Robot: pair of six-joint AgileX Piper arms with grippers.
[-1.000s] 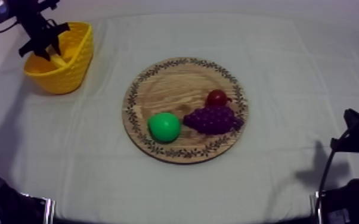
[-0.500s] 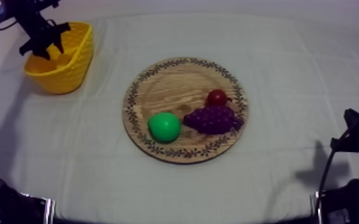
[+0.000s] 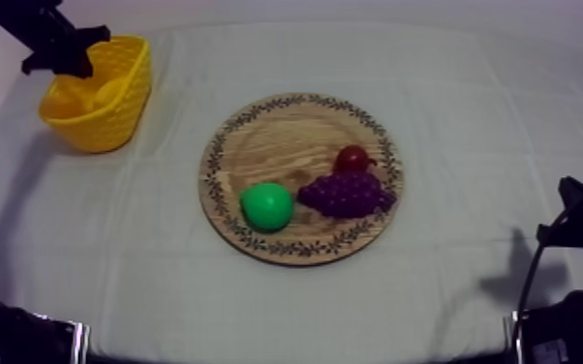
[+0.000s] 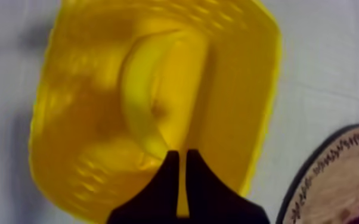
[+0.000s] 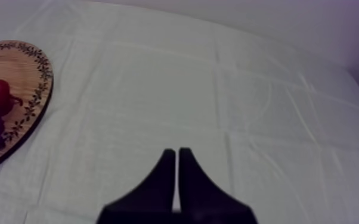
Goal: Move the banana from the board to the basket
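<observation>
Banana: it is seen lying inside the yellow basket, curved along the bottom, and is gripped by nothing.
Yellow basket: it is set at the far left of the bench, on the grey-white cloth, well apart from the wooden board.
Left hand: it is held above the basket, over the banana. Its two black fingers are drawn together into a narrow wedge with only a thin slit between them, and nothing is clasped. In the top view it is placed over the basket's opening.
Right hand: it is kept raised at the right side of the bench, above bare cloth and well apart from the board. Its fingers are pressed together and nothing is held.
Wooden board: it is laid near the middle of the bench, with its patterned rim seen all round.
Pear: it is placed on the board's near left part.
Bunch of grapes: it is laid on the board to the right of the pear, just beside it.
Small red fruit: it is set on the board just behind the grapes, touching them or nearly so.
</observation>
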